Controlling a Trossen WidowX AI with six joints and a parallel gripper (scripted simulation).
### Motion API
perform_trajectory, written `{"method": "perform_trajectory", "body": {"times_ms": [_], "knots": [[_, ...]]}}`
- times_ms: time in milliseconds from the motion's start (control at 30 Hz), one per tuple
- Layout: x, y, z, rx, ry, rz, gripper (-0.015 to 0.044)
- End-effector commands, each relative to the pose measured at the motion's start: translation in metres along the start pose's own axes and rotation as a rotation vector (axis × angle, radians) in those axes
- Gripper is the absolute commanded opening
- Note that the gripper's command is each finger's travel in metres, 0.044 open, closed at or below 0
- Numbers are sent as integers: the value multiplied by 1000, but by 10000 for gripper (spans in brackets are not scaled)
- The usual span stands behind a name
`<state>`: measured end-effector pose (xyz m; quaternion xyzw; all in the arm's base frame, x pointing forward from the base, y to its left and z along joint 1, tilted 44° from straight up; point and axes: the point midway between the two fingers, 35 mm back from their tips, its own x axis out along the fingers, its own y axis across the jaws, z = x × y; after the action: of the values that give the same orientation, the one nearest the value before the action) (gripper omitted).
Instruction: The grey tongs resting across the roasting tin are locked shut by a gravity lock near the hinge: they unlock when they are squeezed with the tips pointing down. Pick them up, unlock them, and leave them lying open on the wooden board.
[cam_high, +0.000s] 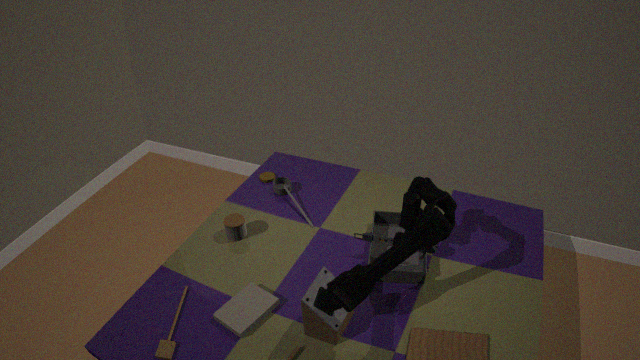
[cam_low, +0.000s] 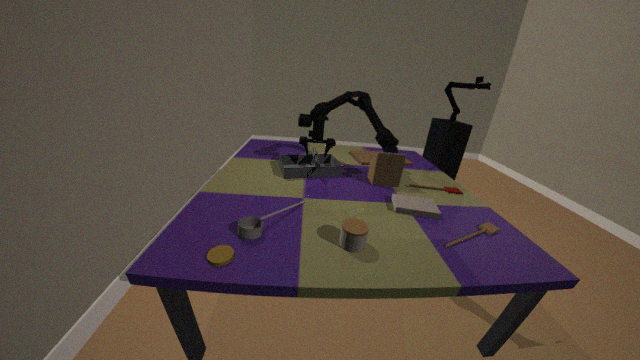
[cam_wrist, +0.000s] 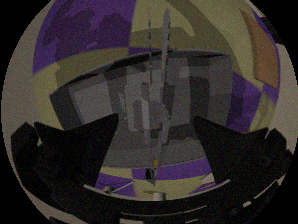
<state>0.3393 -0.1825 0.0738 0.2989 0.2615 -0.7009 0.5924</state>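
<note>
The grey tongs (cam_high: 367, 237) (cam_low: 312, 170) (cam_wrist: 165, 35) lie across the roasting tin (cam_high: 400, 275) (cam_low: 295, 172) (cam_wrist: 221, 75). Their ends reach past its walls, and their two long arms lie close together. My gripper (cam_low: 317, 154) (cam_wrist: 157, 118) points down over the tin, wide open and empty, with one finger on each side of the tongs in the wrist view. The fingertips look near rim height; whether they reach down beside the tongs is unclear. In the top view the arm hides the fingers. The wooden board (cam_high: 450, 345) (cam_low: 359, 157) (cam_wrist: 261, 47) lies flat, apart from the tin.
The arm rises from a brown block (cam_high: 325, 322) (cam_low: 386, 170). A pale slab (cam_high: 246, 307) (cam_low: 415, 206), a lidded can (cam_high: 234, 230) (cam_low: 354, 238), a saucepan (cam_high: 282, 187) (cam_low: 250, 228), a yellow disc (cam_high: 267, 176) (cam_low: 220, 255), a mallet (cam_high: 165, 349) (cam_low: 489, 229) and a red-ended tool (cam_low: 453, 190) lie around.
</note>
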Motion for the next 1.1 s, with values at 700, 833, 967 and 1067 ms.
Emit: {"method": "perform_trajectory", "body": {"times_ms": [700,833,967,1067], "knots": [[40,-3,1,-6,-9,-4,440],[36,-2,1,0,-5,-2,361],[36,-2,1,0,-5,-2,256],[36,-2,1,0,-5,-2,177]]}}
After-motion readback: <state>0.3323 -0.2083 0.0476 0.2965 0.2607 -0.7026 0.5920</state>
